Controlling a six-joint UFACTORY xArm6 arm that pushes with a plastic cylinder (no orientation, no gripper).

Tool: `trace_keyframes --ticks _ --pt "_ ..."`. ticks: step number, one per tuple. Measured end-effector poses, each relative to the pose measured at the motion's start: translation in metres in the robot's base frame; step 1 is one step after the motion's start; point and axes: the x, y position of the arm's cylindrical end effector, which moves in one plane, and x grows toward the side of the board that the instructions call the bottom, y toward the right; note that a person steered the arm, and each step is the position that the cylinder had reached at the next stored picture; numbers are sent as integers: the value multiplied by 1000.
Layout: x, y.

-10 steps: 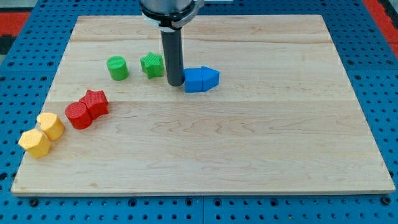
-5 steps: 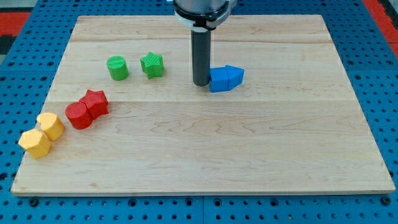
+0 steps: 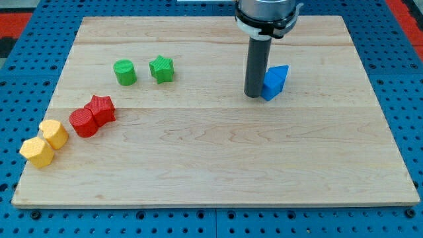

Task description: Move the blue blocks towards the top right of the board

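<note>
Illumination is bright, even and diffuse, apparently from overhead. The pale wooden board surface (image 3: 218, 152) shows clear grain with no glare or hotspots. Shadows are soft and short: a faint dark patch sits at the base of the dark rod at my tip (image 3: 253, 96). Focus is sharp across the frame. No edge distortion or motion blur is evident.

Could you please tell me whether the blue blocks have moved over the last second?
Yes. The blue blocks slid toward the view's right and slightly up, farther from the unmoved green star block, with my tip against their left side.
</note>
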Motion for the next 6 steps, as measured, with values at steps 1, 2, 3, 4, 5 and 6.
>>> trace_keyframes --ticks 1,2,3,4,5,6 --pt "-1 16" --pt "-8 37" --pt "-9 45" --pt "-1 46" --pt "1 51" --pt "-3 68"
